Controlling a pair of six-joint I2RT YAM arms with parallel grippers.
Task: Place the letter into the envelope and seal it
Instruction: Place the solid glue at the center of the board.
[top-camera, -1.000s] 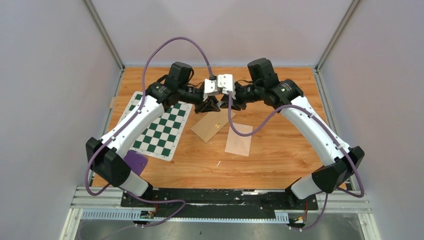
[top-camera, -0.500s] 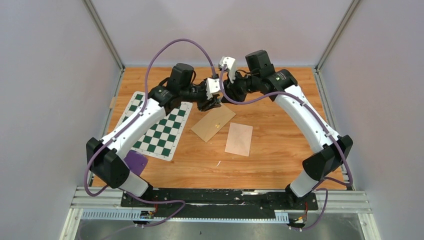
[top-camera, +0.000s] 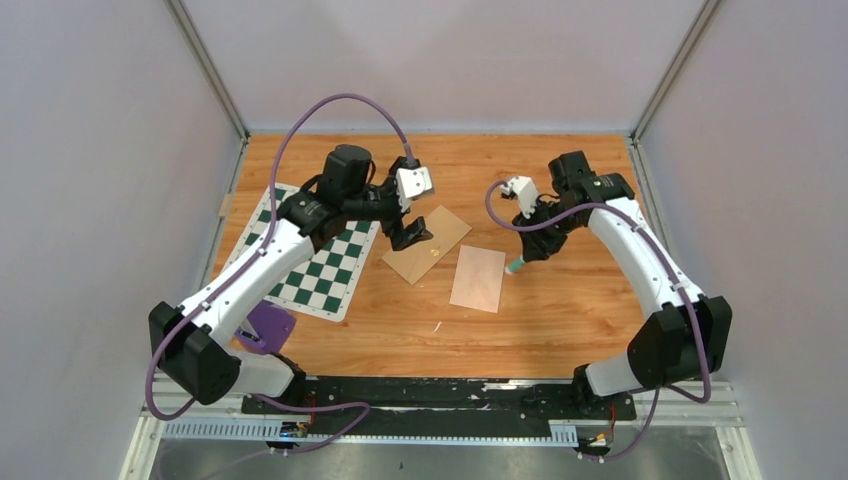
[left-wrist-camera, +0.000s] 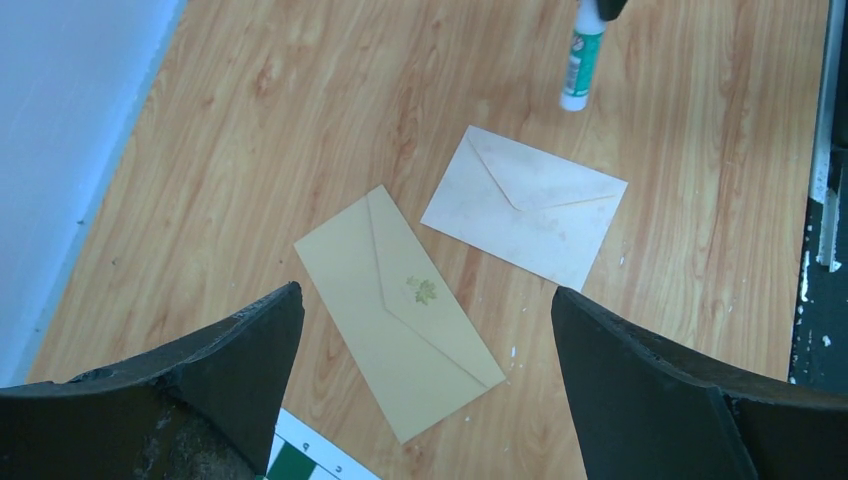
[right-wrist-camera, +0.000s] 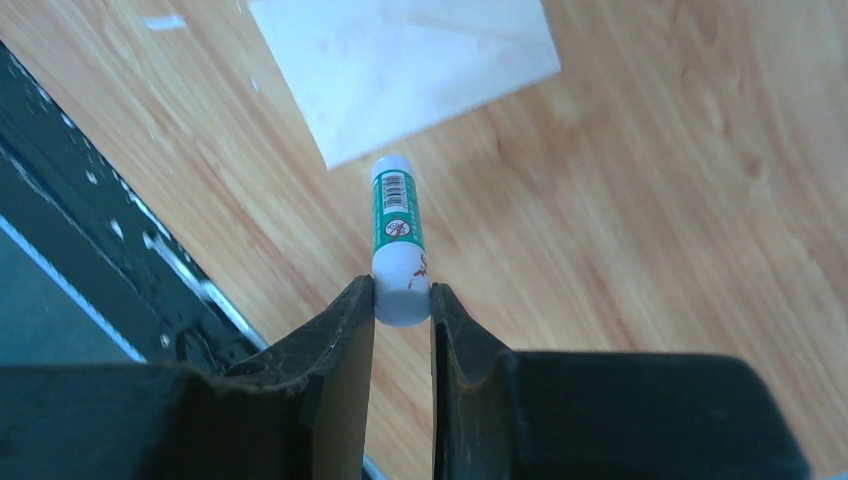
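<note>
Two envelopes: lying flat, apart, flaps up, mid-frame in the top view.
Tan envelope: sitting left, bearing a leaf mark.
Pale envelope: sitting right.
Glue stick: hanging just beside the pale envelope's corner.
Right gripper: clenching the glue stick.
Left gripper: spreading its jaws wide above the tan envelope.

The glue stick is green and white, and the tan envelope bears a gold leaf mark.
</note>
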